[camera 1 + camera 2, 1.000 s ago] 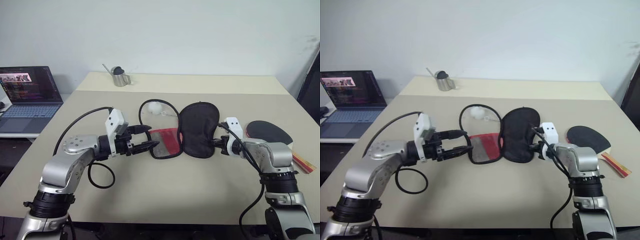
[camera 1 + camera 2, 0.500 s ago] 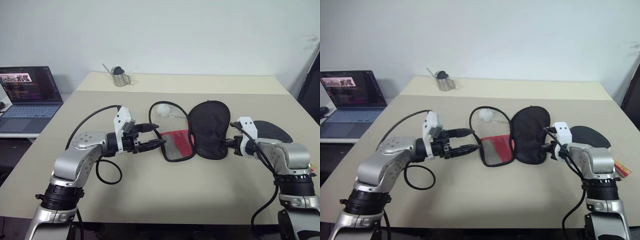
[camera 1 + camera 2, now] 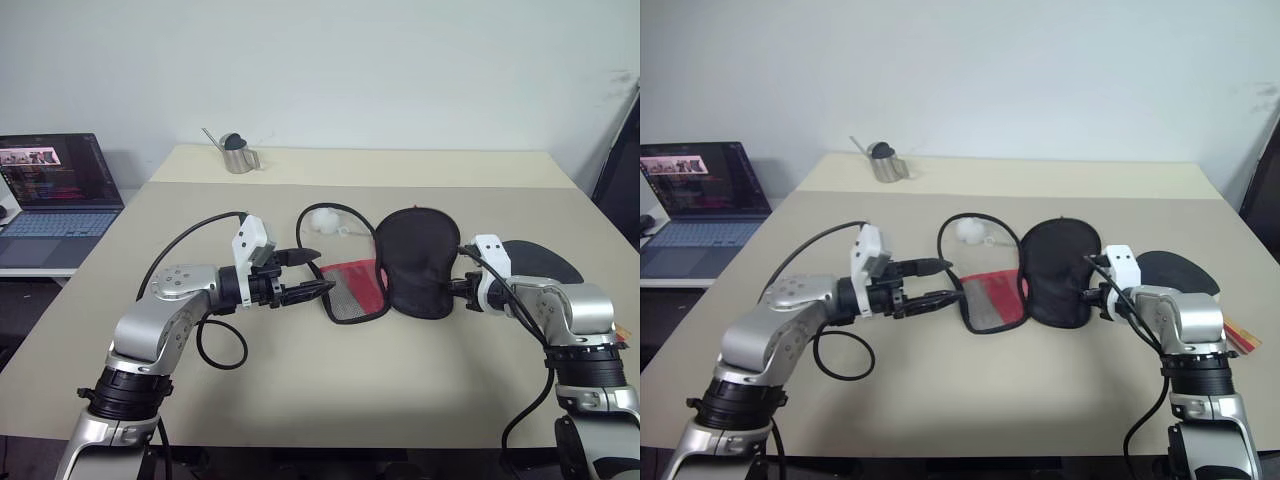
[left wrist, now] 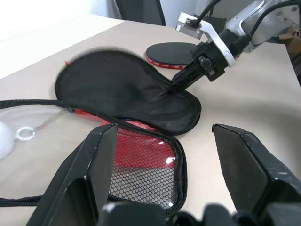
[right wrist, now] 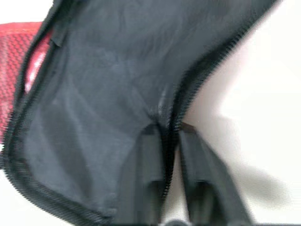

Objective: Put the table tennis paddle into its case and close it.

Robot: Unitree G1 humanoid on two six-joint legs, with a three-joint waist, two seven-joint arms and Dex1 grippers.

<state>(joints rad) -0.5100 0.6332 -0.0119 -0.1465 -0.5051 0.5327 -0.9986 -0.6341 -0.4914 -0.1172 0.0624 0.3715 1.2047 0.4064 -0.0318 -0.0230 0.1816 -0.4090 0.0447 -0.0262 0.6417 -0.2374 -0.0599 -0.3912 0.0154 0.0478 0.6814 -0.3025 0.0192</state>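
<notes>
The case (image 3: 420, 262) lies unzipped at mid-table, its black flap spread to the right and its red mesh end (image 3: 350, 285) toward me. A white fluffy charm (image 3: 322, 220) rests under its clear window. The table tennis paddle (image 3: 540, 262) lies flat, black face up, just right of the flap. My right gripper (image 3: 456, 288) is at the flap's right rim. Its fingers (image 5: 146, 155) are slightly parted, open, astride the zip edge. My left gripper (image 3: 322, 270) hovers open just left of the mesh end, holding nothing.
An open laptop (image 3: 60, 185) stands on a lower desk at the far left. A small metal pitcher (image 3: 238, 153) is at the back of the table. The paddle's handle (image 3: 1240, 335) reaches toward the table's right edge.
The case was dragged to the right with both grippers following. In the last half second the raised flap sagged lower and the right fingers parted.
</notes>
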